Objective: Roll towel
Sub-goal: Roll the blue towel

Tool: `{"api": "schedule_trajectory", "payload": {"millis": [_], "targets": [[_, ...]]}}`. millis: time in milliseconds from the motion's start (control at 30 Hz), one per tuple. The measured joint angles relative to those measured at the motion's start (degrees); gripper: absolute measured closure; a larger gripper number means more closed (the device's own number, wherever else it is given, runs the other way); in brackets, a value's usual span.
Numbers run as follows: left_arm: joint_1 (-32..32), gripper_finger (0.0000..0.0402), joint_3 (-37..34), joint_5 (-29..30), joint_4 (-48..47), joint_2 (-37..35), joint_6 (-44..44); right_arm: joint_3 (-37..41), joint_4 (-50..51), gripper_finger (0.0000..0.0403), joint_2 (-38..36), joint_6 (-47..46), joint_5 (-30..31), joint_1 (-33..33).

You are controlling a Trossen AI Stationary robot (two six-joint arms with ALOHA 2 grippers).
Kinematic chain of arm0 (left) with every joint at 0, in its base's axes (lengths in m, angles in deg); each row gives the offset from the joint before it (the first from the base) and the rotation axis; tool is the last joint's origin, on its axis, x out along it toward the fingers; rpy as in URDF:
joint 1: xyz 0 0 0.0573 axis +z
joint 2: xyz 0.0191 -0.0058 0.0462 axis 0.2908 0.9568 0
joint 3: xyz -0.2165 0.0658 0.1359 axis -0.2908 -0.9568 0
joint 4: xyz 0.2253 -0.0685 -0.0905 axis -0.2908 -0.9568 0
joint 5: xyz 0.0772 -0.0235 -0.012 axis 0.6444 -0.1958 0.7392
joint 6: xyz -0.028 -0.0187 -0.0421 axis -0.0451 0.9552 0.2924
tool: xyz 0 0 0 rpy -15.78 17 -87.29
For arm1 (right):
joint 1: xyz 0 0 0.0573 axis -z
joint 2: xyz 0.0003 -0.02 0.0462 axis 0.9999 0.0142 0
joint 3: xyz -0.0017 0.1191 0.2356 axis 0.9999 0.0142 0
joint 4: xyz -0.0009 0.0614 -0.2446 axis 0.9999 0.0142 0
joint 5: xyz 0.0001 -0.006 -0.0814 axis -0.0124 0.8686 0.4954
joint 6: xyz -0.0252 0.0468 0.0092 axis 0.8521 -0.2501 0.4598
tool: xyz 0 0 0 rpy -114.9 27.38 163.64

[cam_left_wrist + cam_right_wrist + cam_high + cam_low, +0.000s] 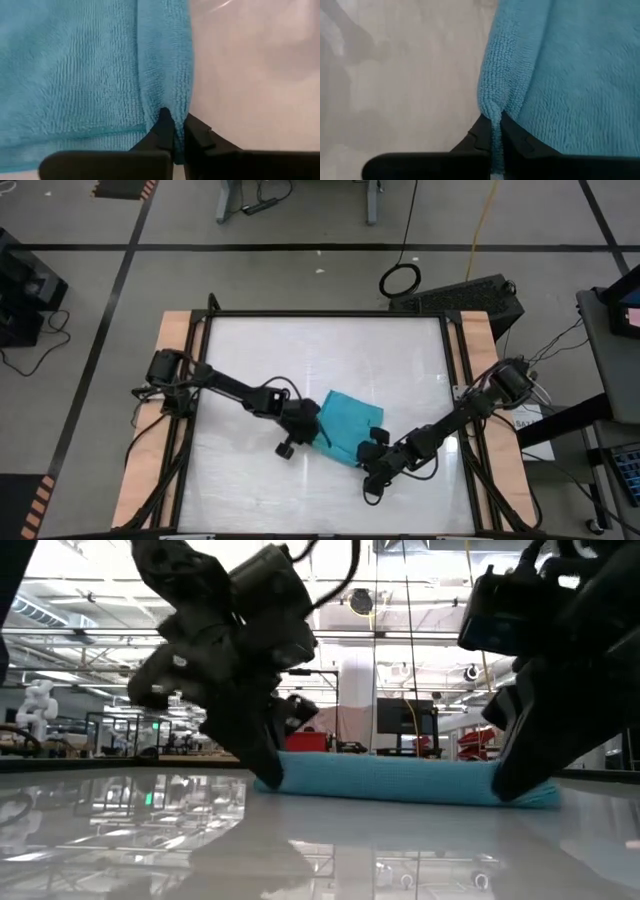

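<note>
The teal towel lies on the white tabletop a little right of the middle, with a folded strip along its near edge. My left gripper is at the towel's near left end and is shut on that strip. My right gripper is at the near right end, shut on the same strip. In the low view the towel shows as a low band between my left gripper and my right gripper. My left gripper pinches the towel's folded near edge between its two fingers, at the strip's left end. The fingers slant down from the table's left side. The towel rests on the table, bunched slightly at the fingertips. My right gripper pinches the same folded edge at its right end between its two fingers. It slants down from the table's right side. A thin ridge of cloth runs back between the fingers; the towel's remaining part lies on the table.
Black rails and wooden side strips frame the tabletop. Bare white surface lies on all sides of the towel, widest toward the far edge and the left. Beyond the table stand a black case and a coiled cable on the floor.
</note>
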State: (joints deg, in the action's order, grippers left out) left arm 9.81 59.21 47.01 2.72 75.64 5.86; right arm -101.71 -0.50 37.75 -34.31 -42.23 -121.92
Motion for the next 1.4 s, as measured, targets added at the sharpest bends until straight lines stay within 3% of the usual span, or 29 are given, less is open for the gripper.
{"api": "schedule_trajectory", "payload": {"millis": [100, 167, 533, 833, 1100, 1233, 1400], "targets": [[2.49, 0.0386, 0.06, -12.11, -0.2, 0.15, 7.06, 0.01, -0.06, 0.0399, -1.84, -5.47, -0.47, -0.5], [3.72, 0.0387, 0.12, -17.14, -0.2, 0.13, 11.3, -0.01, -0.45, 0.0399, -3.07, -9.23, -1.28, -0.67], [4.5, 0.0388, 1.46, -25.53, -0.27, 2.28, 28.95, -0.01, 0.78, 0.0399, -4.51, -23.78, -4.27, 1.31], [4.54, 0.0388, 5.25, -26.15, -0.07, 7.09, 38.47, 0.02, 7.93, 0.0399, -4.55, -31.27, -6.88, 3.21], [5.31, 0.0388, 5.29, -24.43, -0.22, 7.19, 42.66, 2.34, 7.17, 0.0381, -4.74, -34.0, -9.37, 4.35], [5.35, 0.0388, 5.28, -21.48, -1.4, 7.19, 42.9, 2.74, 7.57, 0.0352, -4.75, -33.66, -8.27, 4.58], [5.35, 0.0376, 5.28, -19.46, -3.82, 7.15, 42.87, 2.8, 7.72, 0.0281, -4.91, -30.85, -7.18, 4.51]]}}
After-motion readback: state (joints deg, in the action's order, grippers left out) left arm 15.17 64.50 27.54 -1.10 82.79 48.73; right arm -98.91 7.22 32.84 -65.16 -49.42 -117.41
